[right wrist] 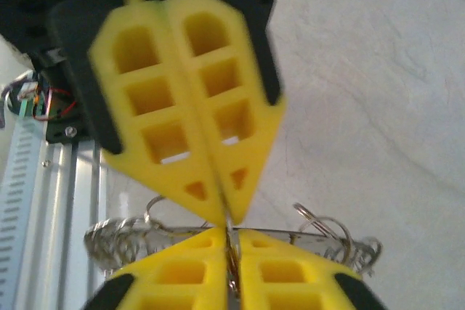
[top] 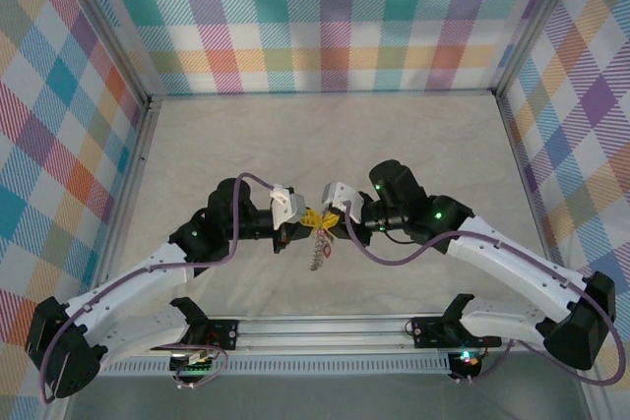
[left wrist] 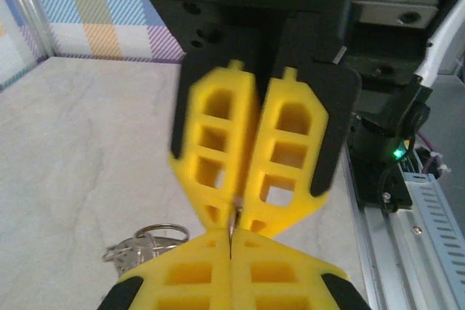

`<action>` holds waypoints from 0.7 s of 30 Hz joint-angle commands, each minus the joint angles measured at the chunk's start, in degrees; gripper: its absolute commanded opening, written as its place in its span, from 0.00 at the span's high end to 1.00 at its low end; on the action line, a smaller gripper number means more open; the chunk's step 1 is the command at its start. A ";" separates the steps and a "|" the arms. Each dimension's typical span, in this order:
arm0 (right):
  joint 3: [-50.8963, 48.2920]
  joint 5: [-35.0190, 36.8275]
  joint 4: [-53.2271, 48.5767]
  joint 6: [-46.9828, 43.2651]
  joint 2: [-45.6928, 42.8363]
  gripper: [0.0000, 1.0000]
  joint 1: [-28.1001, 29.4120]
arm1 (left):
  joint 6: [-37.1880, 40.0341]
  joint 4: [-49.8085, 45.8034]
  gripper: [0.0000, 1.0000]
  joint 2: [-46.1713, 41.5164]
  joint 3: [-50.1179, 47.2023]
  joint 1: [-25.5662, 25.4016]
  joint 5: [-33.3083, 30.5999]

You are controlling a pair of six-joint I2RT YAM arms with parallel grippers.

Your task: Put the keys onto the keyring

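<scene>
Both grippers meet tip to tip above the middle of the table. My left gripper (top: 306, 215) (left wrist: 232, 234) is shut, with a thin sliver of grey metal in its seam. My right gripper (top: 326, 215) (right wrist: 229, 233) faces it, shut on the same grey wire, which I take to be part of the keyring (right wrist: 232, 258). Below the tips hangs a grey chain-like bunch (top: 317, 248) with a small red key head (top: 326, 250) in it. Small metal rings (left wrist: 149, 241) and coiled wire (right wrist: 327, 227) show behind the fingers. The other keys are hidden.
The pale marbled table (top: 325, 145) is walled by plaid panels on three sides. A metal rail (top: 325, 336) with both arm bases runs along the near edge. Purple cables loop beside each arm.
</scene>
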 commanded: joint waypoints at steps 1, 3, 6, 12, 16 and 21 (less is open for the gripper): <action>0.05 -2.66 2.58 -1.60 0.71 1.00 0.24 | -1.51 7.33 1.00 0.22 -0.21 -0.68 2.96; -0.12 -3.58 2.44 -2.18 0.10 1.00 0.23 | -1.24 7.44 1.00 0.63 -0.14 -0.66 2.80; -0.98 -5.19 2.22 -3.16 -1.36 1.00 0.23 | -1.78 7.88 1.00 0.74 -0.49 -0.67 1.31; -0.47 -4.12 -0.66 -3.98 -2.63 1.00 0.22 | 2.47 2.00 0.96 -0.64 1.08 -0.57 3.29; 1.56 -3.38 -4.45 -5.99 -1.88 1.00 0.22 | 8.13 -7.08 0.93 -0.77 3.86 -0.59 4.33; 3.30 -2.38 -7.91 -7.91 -1.09 1.00 0.22 | 14.44 -15.43 0.90 -0.10 6.60 -0.60 4.46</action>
